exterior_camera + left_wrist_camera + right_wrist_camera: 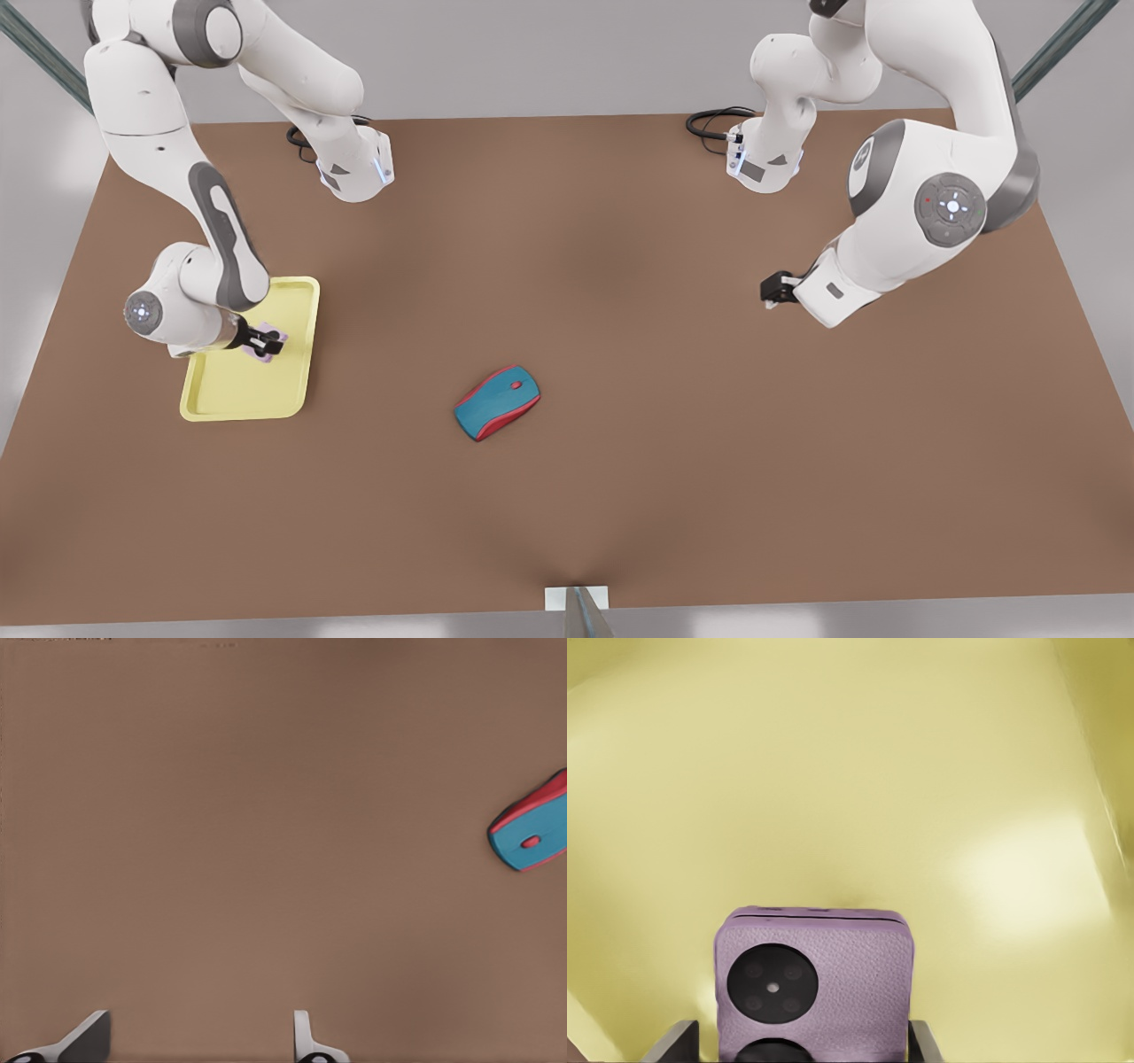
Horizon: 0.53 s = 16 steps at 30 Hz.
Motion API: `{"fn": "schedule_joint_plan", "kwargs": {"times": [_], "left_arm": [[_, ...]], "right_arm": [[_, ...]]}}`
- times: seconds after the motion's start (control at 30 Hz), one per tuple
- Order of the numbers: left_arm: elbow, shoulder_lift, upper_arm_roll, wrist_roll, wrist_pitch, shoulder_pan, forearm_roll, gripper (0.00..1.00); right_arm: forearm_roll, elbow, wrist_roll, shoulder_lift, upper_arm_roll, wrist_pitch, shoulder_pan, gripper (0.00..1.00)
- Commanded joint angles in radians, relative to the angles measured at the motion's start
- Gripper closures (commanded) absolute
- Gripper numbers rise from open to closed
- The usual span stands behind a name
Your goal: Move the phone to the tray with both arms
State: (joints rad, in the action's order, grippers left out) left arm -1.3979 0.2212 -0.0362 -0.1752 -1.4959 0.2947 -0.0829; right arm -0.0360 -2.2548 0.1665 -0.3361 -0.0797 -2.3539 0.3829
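Observation:
The pale yellow tray (223, 395) lies at the front view's left. Over its middle, my right gripper (268, 341) is open around the lilac phone (262, 356). In the right wrist view the phone (833, 974) sits between the gripper's (799, 1043) fingers, camera lenses facing up, with the tray floor (833, 771) behind it. I cannot tell whether the phone touches the tray. My left gripper (773, 290) hangs open over bare table at the front view's right, and its (195, 1038) fingers hold nothing.
A teal-and-red computer mouse (497, 402) lies on the brown table near the middle, also seen as the mouse (534, 833) in the left wrist view. Both arm bases and black cables (709, 122) stand along the far edge.

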Motion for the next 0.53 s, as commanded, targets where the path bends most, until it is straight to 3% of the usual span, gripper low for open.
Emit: {"fn": "schedule_joint_plan", "kwargs": {"times": [0.0, 0.13, 0.17, 0.23, 0.27, 0.3, 0.33, 0.4, 0.43, 0.5], "left_arm": [[0.000, 0.000, 0.001, -0.003, 0.000, 0.000, 0.011, 0.00], [0.014, 0.000, 0.001, -0.003, 0.002, 0.000, 0.009, 0.00], [0.014, -0.003, 0.001, -0.003, 0.003, 0.000, 0.009, 0.00], [0.016, -0.005, 0.001, -0.003, 0.011, 0.000, 0.012, 0.00], [0.016, -0.005, 0.001, -0.003, 0.011, 0.000, 0.012, 0.00], [0.014, -0.003, 0.002, -0.003, 0.011, 0.000, 0.012, 0.00], [0.016, -0.003, 0.002, -0.003, 0.011, 0.000, 0.012, 0.00], [0.016, -0.003, 0.002, -0.004, 0.011, 0.000, 0.012, 0.00], [0.016, -0.003, 0.002, -0.004, 0.011, 0.000, 0.012, 0.00], [0.014, -0.003, 0.002, -0.003, 0.011, 0.000, 0.012, 0.00]], "right_arm": [[-0.018, 0.021, -0.628, -0.011, 0.024, -0.044, 0.007, 0.00], [-0.012, 0.171, -0.550, -0.003, 0.008, 0.042, -0.078, 0.00], [-0.012, 0.345, -0.431, 0.000, 0.008, 0.276, -0.163, 0.00], [-0.012, 0.624, -0.231, 0.061, 0.008, 0.557, -0.325, 0.00], [-0.012, 0.695, -0.182, 0.149, 0.006, 0.752, -0.331, 0.00], [-0.012, 0.667, -0.174, 0.241, 0.009, 0.797, -0.329, 0.00], [-0.012, 0.682, -0.171, 0.242, 0.009, 0.818, -0.329, 0.00], [-0.002, 0.793, -0.137, 0.158, 0.009, 0.826, -0.328, 0.00], [-0.001, 0.847, -0.140, 0.101, 0.006, 0.923, -0.334, 0.00], [-0.001, 0.790, -0.139, 0.111, 0.008, 0.845, -0.352, 0.00]]}}
